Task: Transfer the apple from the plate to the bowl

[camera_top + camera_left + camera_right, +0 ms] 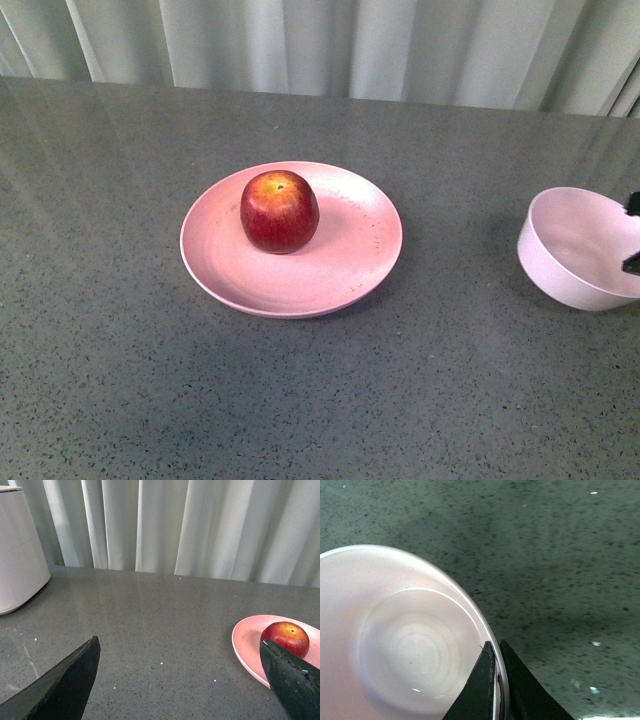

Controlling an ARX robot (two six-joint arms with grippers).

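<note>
The dark-red apple sits on the wide pink plate in the middle of the table. The pale pink-lilac bowl is at the right edge of the front view, tilted. My right gripper is shut on the bowl's rim, one finger inside and one outside; only dark bits of it show in the front view. My left gripper is open and empty above the table, left of the plate; the apple shows just behind one of its fingers.
Grey speckled tabletop with pale curtains behind its far edge. A white rounded container stands on the table in the left wrist view.
</note>
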